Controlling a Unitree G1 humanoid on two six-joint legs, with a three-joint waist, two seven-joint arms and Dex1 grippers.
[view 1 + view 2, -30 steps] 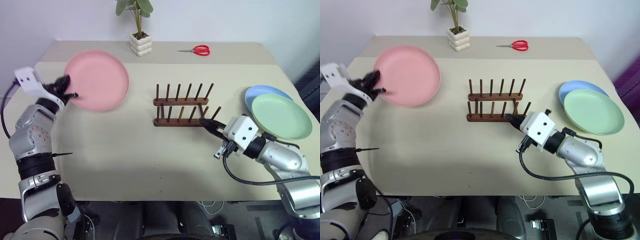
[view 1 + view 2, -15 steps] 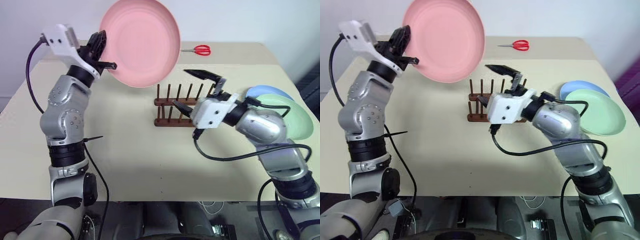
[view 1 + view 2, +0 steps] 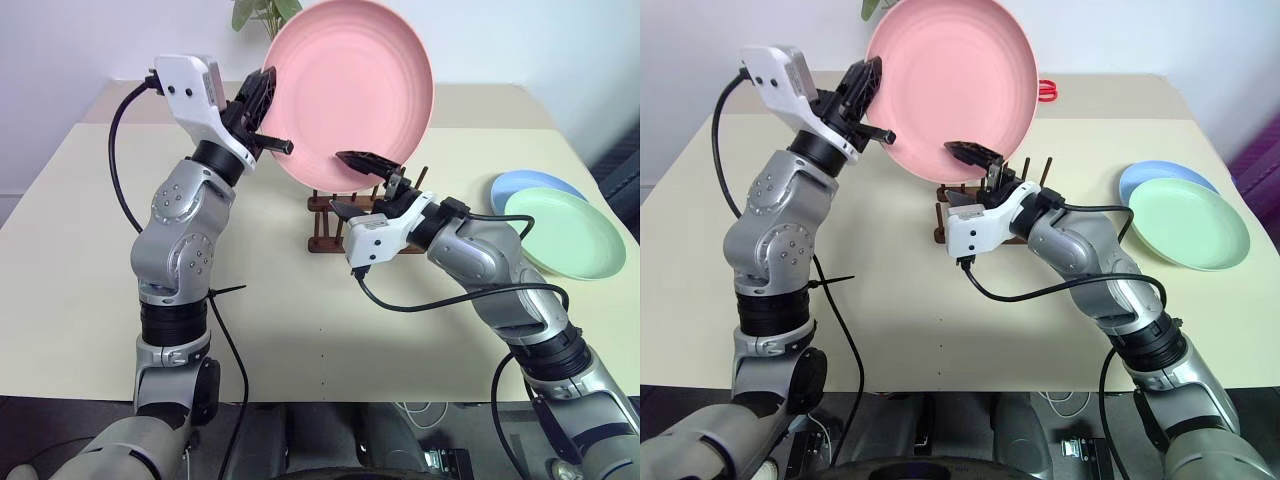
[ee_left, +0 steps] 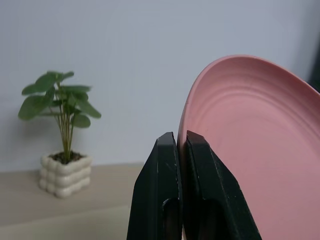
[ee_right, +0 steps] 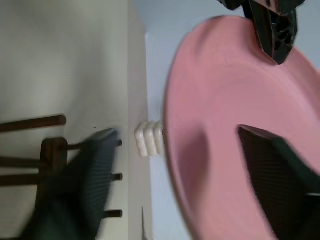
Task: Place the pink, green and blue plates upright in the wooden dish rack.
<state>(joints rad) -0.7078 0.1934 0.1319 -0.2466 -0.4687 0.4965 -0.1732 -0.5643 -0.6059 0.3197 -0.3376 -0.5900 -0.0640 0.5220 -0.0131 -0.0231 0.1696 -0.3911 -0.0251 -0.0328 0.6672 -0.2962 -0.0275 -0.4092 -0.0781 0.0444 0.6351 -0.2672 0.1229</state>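
Clamped tight on the rim of the round salmon-pink plastic plate (image 3: 352, 93), my left gripper (image 3: 262, 108) holds it raised on edge, well above the table, its hollow face turned toward my head camera. In the left wrist view the two black fingers (image 4: 162, 190) press together with the plate's edge pinched between them.

My right gripper (image 3: 352, 184) is partly open, one finger on each side of the pink plate's lower rim; one black finger lies across the plate's inner face and the other stands apart on the far side. I cannot tell whether either pad is touching the plate.

Just behind and below that gripper, the small dark-brown wooden dish rack (image 3: 325, 232) with its rows of thin upright pegs stands on the beige table (image 3: 90, 260), all slots bare. Well off on my right, the pale mint-green plate (image 3: 565, 232) lies flat, overlapping the light-blue plate (image 3: 530, 184) beneath it.
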